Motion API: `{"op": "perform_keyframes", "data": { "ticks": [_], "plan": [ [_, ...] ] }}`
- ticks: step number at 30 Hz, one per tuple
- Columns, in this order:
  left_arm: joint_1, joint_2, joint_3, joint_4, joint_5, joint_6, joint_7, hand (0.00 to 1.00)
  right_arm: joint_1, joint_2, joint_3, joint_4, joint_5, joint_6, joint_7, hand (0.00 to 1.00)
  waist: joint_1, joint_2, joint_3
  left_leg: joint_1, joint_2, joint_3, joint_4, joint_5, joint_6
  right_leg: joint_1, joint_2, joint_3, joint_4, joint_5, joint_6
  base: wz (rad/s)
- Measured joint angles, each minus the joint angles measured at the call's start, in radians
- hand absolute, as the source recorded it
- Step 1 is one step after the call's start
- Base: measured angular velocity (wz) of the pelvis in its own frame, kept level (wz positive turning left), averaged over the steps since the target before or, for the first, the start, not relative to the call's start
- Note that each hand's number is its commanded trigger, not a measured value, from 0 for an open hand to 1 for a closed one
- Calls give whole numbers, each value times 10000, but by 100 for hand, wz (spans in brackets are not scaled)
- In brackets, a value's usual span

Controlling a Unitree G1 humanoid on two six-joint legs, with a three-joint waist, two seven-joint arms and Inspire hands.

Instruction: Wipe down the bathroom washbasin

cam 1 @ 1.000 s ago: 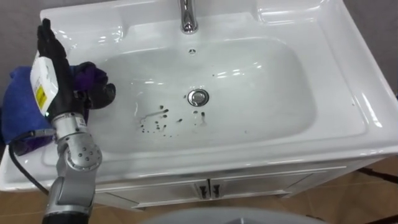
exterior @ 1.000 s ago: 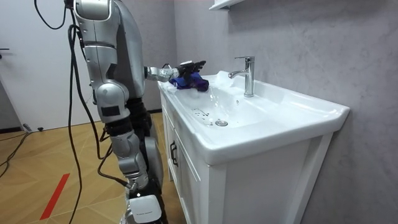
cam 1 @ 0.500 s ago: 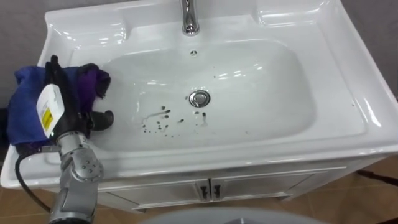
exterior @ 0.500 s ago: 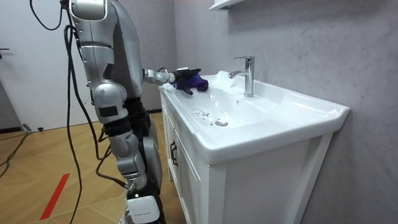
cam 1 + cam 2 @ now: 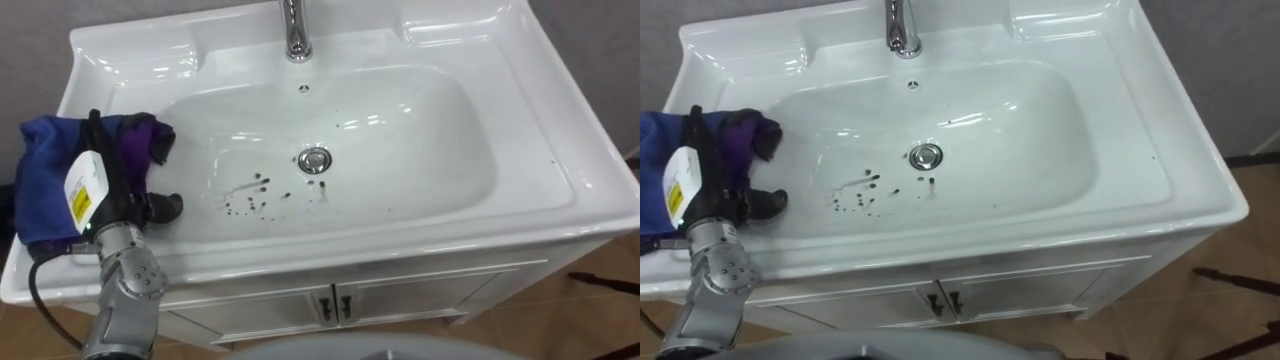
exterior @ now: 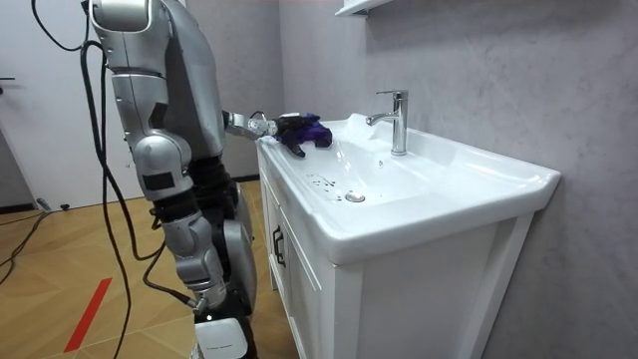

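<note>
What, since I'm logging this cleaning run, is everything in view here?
basin: one, white, set on the cabinet
faucet: one, chrome, middle of the back rim
drain: one, chrome, middle of the bowl
dark specks: several, black, on the bowl floor left of the drain
cloth: one, blue and purple, on the basin's left rim
cabinet: one, white, dark door handles, under the basin
shelf: one, white, on the wall above
floor: wooden, brown
left hand: one, black, lying on the cloth
</note>
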Motion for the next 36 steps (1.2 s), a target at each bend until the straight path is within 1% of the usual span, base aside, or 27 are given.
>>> {"op": "perform_keyframes", "data": {
  "ticks": [3,5,12,15,17,22,27,29,31,36],
  "plan": [
    [6,0,0,-34,46,7,108,0,11,0,-5,1,-6,4,-30,0,2,-11,10,3,-1,-20,3,1,-2,-7,1,1,-8,0,0,0],
    [-1,0,4,-201,149,81,329,0,15,13,-4,1,-5,21,-107,0,12,-34,18,3,-3,-29,10,1,-2,-14,1,23,-12,0,0,0],
    [-23,2,33,-287,283,76,1154,0,67,29,8,17,-6,94,-407,0,15,-57,33,24,-3,12,11,2,-2,-10,-2,49,-19,0,0,0],
    [-23,2,74,-502,284,48,1508,0,84,30,8,44,-15,94,-452,0,6,-77,58,13,-4,12,10,2,-2,-13,-5,50,-18,-1,1,0],
    [-34,3,133,-616,285,-57,1781,0,88,27,6,67,-85,95,-473,0,-9,-74,75,7,-4,9,-17,1,-1,-22,-5,47,-18,-1,1,0],
    [-33,3,237,-621,286,-100,2116,0,92,27,7,96,-100,119,-555,0,-29,-51,82,-15,-5,-4,-66,2,-2,-90,1,51,-11,-1,1,0],
    [-14,3,235,-406,271,-118,2196,0,81,30,1,83,-154,130,-553,0,-19,-75,90,-9,-7,-21,-68,5,-2,-114,1,48,-7,-1,1,0],
    [23,3,236,-341,273,-120,2195,0,85,31,1,53,-152,180,-553,0,22,-113,110,-12,-7,-13,-71,5,-2,-130,1,31,-10,-1,1,0],
    [19,3,238,-31,279,-135,2190,0,82,30,-1,43,-163,202,-550,0,26,-115,103,-11,-7,-12,-72,4,-2,-130,0,27,-10,-1,1,0],
    [53,23,210,251,246,-206,1884,0,73,-2,-3,7,-179,225,-518,0,42,-89,94,-1,-8,0,-80,7,-6,-129,4,34,-11,-2,2,0]
  ]
}}
